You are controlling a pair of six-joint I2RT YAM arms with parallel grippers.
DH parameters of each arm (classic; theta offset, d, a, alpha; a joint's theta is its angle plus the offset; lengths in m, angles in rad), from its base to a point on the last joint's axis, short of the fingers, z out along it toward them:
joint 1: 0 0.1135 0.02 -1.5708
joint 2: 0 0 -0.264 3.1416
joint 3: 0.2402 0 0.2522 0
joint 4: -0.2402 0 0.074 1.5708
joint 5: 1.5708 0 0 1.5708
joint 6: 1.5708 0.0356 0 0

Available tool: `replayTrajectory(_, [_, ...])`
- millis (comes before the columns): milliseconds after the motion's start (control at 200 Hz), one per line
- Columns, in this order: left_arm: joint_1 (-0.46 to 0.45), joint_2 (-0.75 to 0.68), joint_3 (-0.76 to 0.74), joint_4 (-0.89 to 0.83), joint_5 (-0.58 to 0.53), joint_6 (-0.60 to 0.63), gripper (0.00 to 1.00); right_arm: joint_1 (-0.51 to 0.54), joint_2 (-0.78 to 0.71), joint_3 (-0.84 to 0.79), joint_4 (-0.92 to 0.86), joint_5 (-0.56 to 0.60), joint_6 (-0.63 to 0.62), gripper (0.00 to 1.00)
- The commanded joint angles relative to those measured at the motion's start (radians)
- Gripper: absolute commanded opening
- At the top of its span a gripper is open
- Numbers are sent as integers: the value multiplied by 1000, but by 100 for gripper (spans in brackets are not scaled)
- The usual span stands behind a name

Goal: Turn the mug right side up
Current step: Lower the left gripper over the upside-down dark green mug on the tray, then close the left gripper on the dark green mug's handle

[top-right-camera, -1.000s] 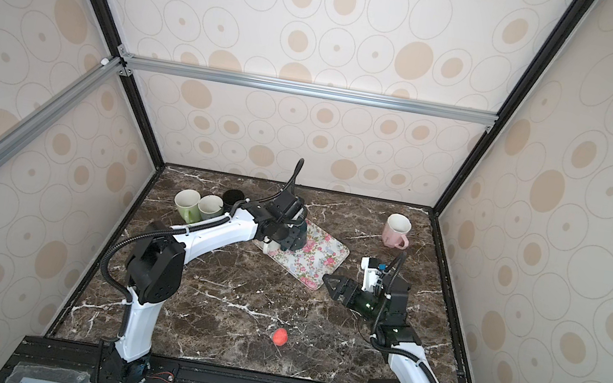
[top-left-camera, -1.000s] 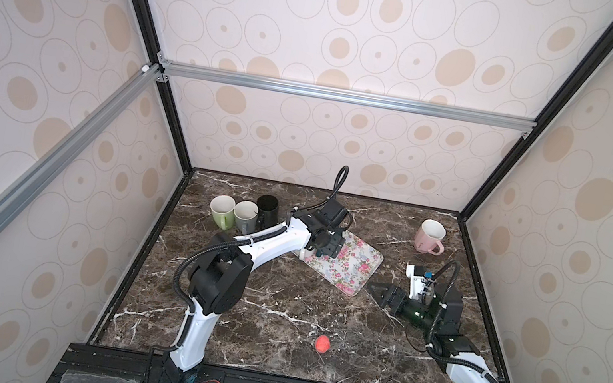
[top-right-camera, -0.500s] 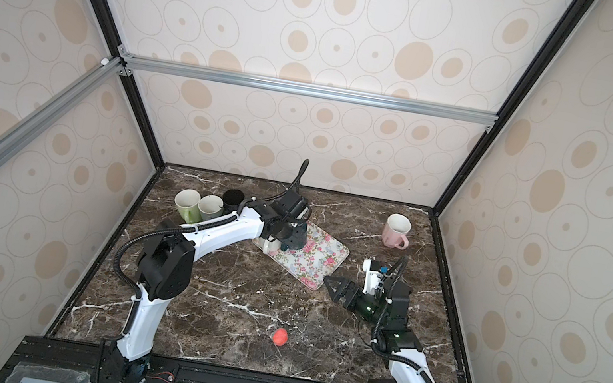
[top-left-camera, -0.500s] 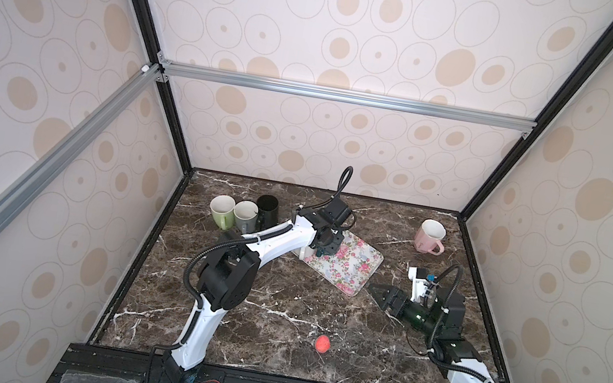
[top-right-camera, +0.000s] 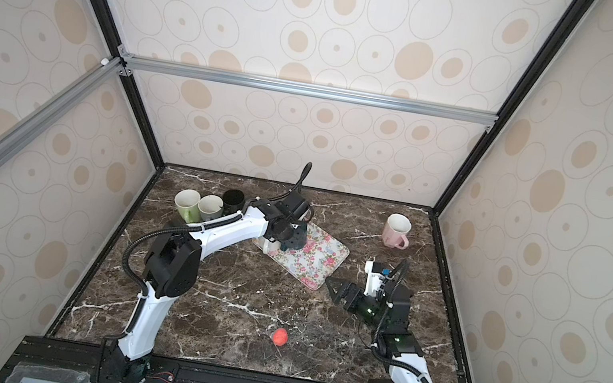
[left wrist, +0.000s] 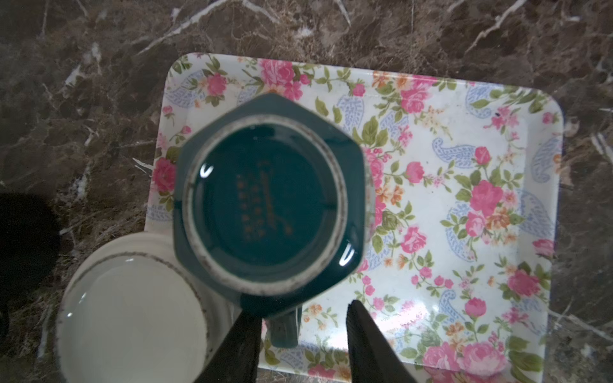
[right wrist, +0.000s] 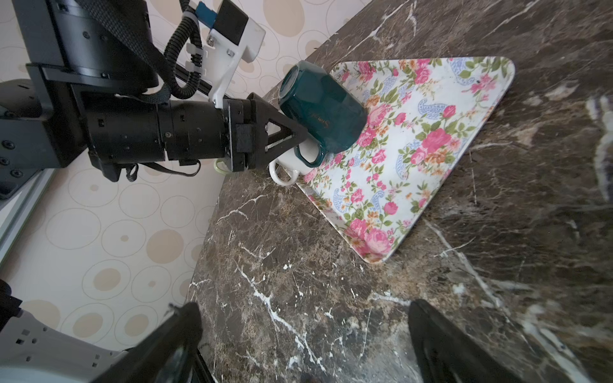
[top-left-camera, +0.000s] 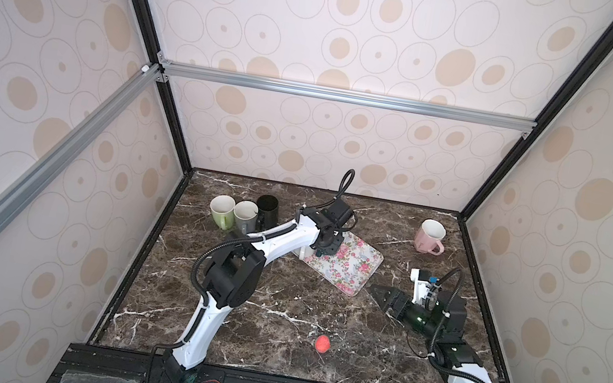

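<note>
The dark teal mug [left wrist: 265, 199] stands upside down on the floral tray [left wrist: 441, 282], directly below the left end effector [left wrist: 298, 311]. Its handle [left wrist: 283, 326] lies between the two black fingers [left wrist: 238, 348]. One finger sits close against the handle and a clear gap remains on the other side, so the left end effector is partly open around the handle and not clamped on it.

The upturned base carries a line of gold script above rows of small orange characters, all too blurred to read. In the right wrist view another gold script word runs along the mug's [right wrist: 321, 106] side, equally unreadable.

A white mug [left wrist: 132, 315] stands upside down just beside the teal one, on the tray's corner and close to one finger.

The right end effector [right wrist: 303, 306] hangs over bare counter [right wrist: 298, 248] with its fingers spread wide and nothing between them. The tray's [right wrist: 414, 159] nearest corner lies just ahead of it.
</note>
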Motion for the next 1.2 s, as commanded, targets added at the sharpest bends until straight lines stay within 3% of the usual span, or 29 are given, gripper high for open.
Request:
replayTrajectory(0, [-2, 17, 55, -35, -23, -6, 41, 7, -3, -23, 14, 9, 3, 100])
replayTrajectory(1195, [-8, 75, 132, -38, 9, -44, 32, 6, 36, -56, 42, 24, 29, 100])
